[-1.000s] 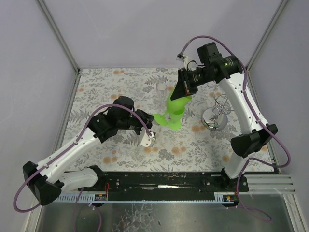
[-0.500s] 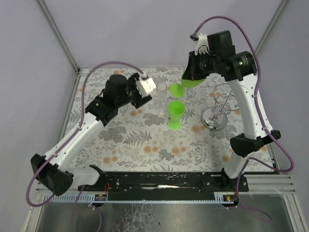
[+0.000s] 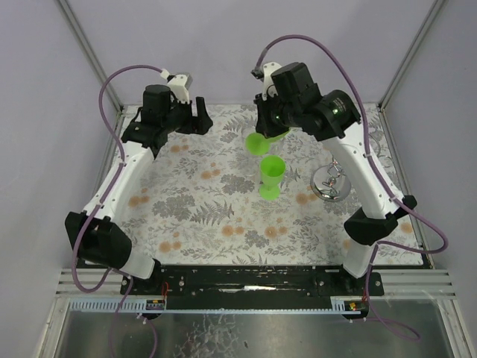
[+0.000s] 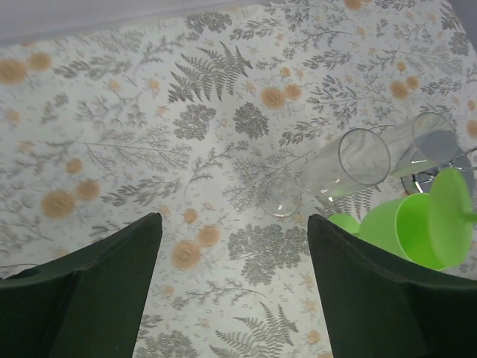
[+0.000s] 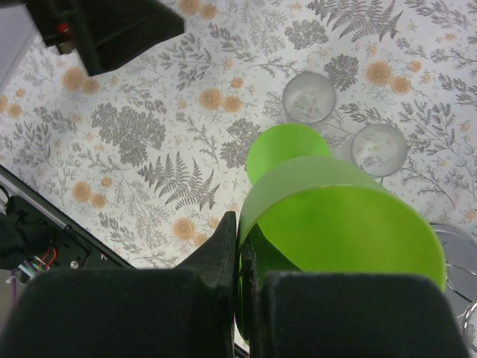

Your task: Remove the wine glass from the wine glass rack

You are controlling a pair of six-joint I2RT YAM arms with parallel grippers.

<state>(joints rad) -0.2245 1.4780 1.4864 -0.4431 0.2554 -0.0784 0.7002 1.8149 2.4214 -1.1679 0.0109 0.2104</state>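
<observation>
My right gripper [image 3: 267, 131] [image 5: 238, 224] is shut on the wall of a green wine glass [image 3: 257, 142] [image 5: 350, 231], one finger inside the bowl and one outside. It holds the glass in the air, well left of the wine glass rack [image 3: 330, 183], a silver wire stand on the right of the table. A second green glass [image 3: 270, 179] [image 5: 287, 149] stands upright just below the held one. My left gripper [image 3: 200, 119] [image 4: 232, 217] hangs open over the far left of the table with nothing between its fingers.
Two clear glasses [image 5: 309, 97] [image 5: 380, 149] stand behind the green ones; both clear glasses show in the left wrist view. The table carries a floral cloth [image 3: 194, 201]. Grey walls and metal posts [image 3: 89, 52] close in the back and sides.
My left arm has swung from the middle of the table up to the far left, and its jaws have opened wide. My right arm still holds the green glass and has moved it only a little.
</observation>
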